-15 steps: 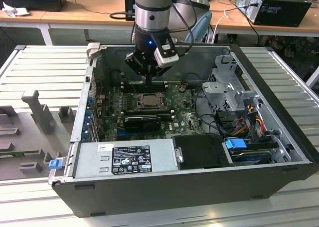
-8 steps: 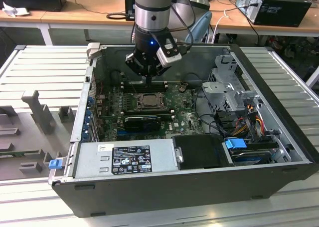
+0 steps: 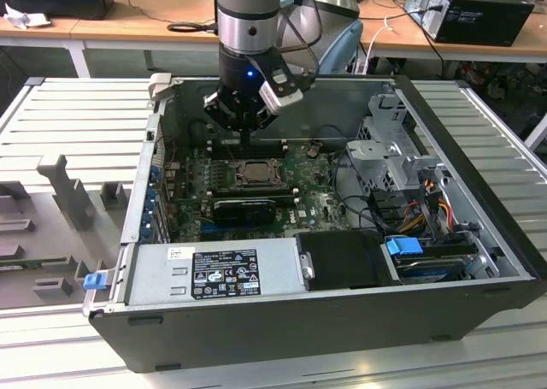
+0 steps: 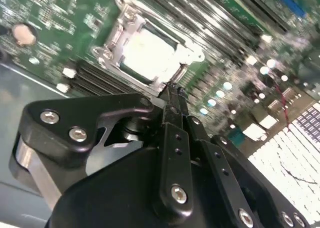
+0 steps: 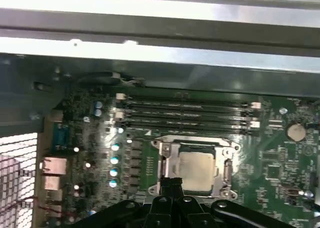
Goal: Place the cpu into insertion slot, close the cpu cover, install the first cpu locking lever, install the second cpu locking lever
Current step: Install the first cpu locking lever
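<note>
The cpu point(image 4: 150, 52) lies flat in the insertion slot point(image 3: 254, 173) on the green board, its silver top showing in both wrist views point(image 5: 196, 170). The cpu cover point(image 4: 116, 35) is down, its metal frame point(image 5: 167, 160) lying around the chip. My gripper point(image 4: 172, 90) is shut with nothing between its black fingers. The joined tips point(image 5: 172, 182) sit just above one edge of the socket frame. In the exterior view the gripper point(image 3: 246, 138) hangs inside the open case just behind the socket. I cannot make out how the locking levers stand.
Long black memory slots point(image 5: 187, 112) run just behind the socket, and a black card point(image 3: 245, 208) lies in front of it. The power supply point(image 3: 214, 274), drive cage point(image 3: 397, 154) and cables point(image 3: 359, 205) fill the case's front and the exterior view's right. Case walls point(image 3: 145, 184) surround the board.
</note>
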Controlling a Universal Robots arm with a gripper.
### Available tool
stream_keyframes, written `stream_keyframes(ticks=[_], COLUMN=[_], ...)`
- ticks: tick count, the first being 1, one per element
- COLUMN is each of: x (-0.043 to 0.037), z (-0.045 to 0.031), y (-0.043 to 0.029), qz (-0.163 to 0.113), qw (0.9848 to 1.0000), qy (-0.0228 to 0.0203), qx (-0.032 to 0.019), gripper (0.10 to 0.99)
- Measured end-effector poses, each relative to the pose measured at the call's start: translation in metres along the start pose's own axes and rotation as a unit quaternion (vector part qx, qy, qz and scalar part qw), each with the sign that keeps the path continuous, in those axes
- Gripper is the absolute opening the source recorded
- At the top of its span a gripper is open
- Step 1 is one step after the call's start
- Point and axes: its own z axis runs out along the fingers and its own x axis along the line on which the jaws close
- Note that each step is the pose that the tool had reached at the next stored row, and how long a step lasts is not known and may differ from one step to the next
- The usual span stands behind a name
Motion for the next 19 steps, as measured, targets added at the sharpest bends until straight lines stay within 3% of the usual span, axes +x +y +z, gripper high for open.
stream_keyframes(ticks=[2,4,19], x=[0.0219,0.0326,0.0366], z=[0.001,0.0034,0.0076], y=[0.0013,0.0019,0.015], qz=[0.0,0.0,0.0], qw=[1.0,1.0,1.0], qy=[0.0,-0.0001,-0.0003], qx=[-0.0006,-0.0009,-0.0053], gripper=[0.106,0.106,0.106])
